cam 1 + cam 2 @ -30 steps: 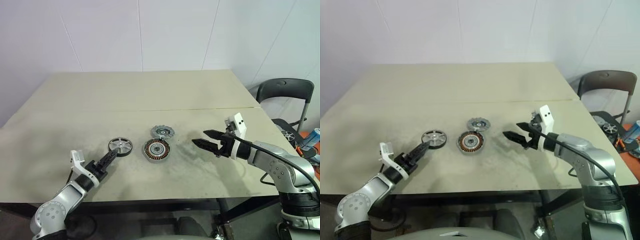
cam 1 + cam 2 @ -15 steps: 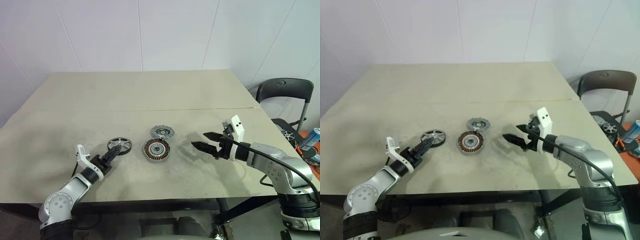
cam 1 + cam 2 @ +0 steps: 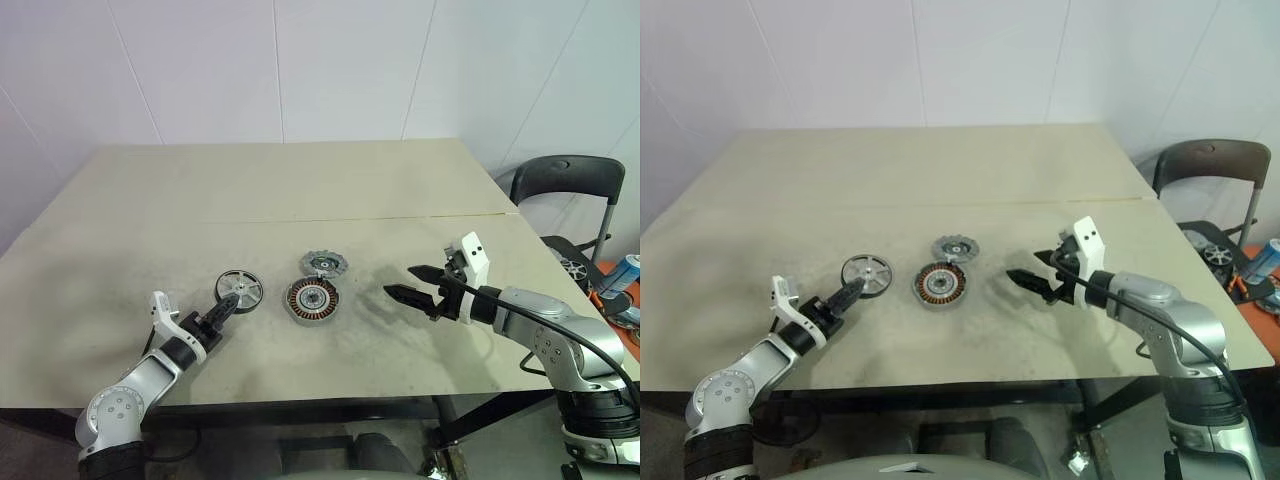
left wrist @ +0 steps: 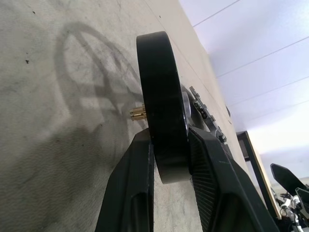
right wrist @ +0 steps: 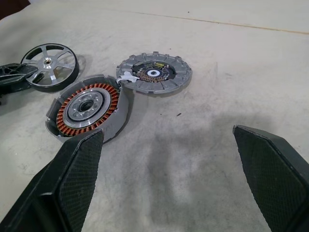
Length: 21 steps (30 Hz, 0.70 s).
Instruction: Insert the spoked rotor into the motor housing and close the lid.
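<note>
The spoked rotor (image 3: 240, 290), a black-rimmed wheel with silver spokes, sits left of centre on the table and looks slightly tipped up. My left gripper (image 3: 226, 306) is shut on its near rim; in the left wrist view the black fingers (image 4: 133, 193) press both sides of the rotor's rim (image 4: 161, 111). The motor housing (image 3: 314, 299), with its copper winding ring, lies flat just right of the rotor. The lid (image 3: 325, 263), a grey round cap with a notched rim, lies open behind the housing and touches it. My right gripper (image 3: 400, 280) hovers open to the right of the housing, holding nothing.
The beige table (image 3: 300, 190) has a seam running across its middle and bare room behind and to the left of the parts. A black chair (image 3: 565, 185) stands past the right edge, with a blue can (image 3: 625, 272) and small parts beside it.
My left gripper's fingers have closed onto the rotor's rim, and the rotor looks slightly more tipped up. The camera view shifted a little. The right arm has stayed in place, open.
</note>
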Tool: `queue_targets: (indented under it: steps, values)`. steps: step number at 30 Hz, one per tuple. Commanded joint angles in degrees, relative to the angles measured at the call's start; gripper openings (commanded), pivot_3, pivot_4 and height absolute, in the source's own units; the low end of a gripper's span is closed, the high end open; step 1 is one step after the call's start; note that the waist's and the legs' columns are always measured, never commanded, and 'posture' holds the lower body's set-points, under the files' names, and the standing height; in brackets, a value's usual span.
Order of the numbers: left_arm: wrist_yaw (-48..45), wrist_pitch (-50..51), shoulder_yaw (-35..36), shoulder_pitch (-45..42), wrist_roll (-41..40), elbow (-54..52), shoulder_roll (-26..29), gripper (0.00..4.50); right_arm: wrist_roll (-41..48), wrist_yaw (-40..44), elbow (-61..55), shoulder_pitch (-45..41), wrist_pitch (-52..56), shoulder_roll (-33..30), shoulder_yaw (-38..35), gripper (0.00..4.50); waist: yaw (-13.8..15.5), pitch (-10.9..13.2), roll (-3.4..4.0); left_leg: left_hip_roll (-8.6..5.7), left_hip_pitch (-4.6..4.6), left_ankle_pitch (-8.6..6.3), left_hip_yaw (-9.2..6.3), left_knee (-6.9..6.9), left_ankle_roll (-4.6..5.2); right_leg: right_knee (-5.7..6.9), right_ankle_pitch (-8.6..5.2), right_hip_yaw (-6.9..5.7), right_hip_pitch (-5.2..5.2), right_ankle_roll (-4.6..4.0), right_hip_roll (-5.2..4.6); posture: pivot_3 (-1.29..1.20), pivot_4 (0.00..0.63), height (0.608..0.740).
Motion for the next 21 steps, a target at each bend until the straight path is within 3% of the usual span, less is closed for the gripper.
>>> queue_targets:
  steps: [1,15,21]
  values:
    - [-0.02,-0.32,1.19,0.40,-0.80,-0.98,0.86,0.43,-0.17,0.51,-0.72,-1.38,-1.21,-0.08,0.01,4.47,-0.03,0.00,0.00,0.00,0.01,0.00,0.00,0.00,0.00,0.00,0.00,0.00,0.00,0.00,0.00,0.00,0.000,0.740]
    - [-3.08,3.40,-1.74,-1.10,-2.61,-1.12,3.00,0.43,-1.33,1.55,0.31,-2.16,-1.92,-0.03,0.95,4.47,0.03,0.01,0.01,0.00,-0.03,0.00,-0.01,0.00,0.00,-0.03,0.00,0.00,-0.03,0.00,-0.01,0.00,0.000,0.740]
    - [-2.26,4.80,-1.40,-5.14,-8.76,-5.16,1.84,0.43,-1.84,0.64,0.24,-1.79,-2.45,0.99,0.43,4.47,0.19,0.04,-0.02,0.01,-0.09,0.00,-0.03,-0.02,0.00,-0.15,0.00,-0.01,-0.02,0.00,-0.03,0.00,0.000,0.740]
